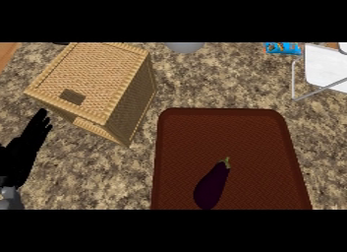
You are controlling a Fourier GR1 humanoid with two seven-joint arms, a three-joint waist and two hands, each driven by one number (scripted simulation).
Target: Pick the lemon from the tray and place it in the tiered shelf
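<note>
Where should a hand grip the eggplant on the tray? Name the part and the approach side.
Grip the eggplant across its thick middle, coming from above. It lies flat on the brown tray, stem toward the far end, so its long sides are open. The stem end tapers and gives less to hold.

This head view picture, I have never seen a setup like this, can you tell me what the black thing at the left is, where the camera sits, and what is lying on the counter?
The camera sits where a humanoid robot's head would be, looking steeply down at a speckled stone counter. The black shape at the left edge is the robot's left hand, open with fingers up, resting and holding nothing. Its right hand is not in the picture.

On the counter lies a dark red tray with a purple eggplant on it. No lemon shows, though the task names one. Left of the tray stands a woven wicker box. At the top right is a white shelf with a metal frame, and to the left of it something blue and something grey, both cut off by the edge.
</note>
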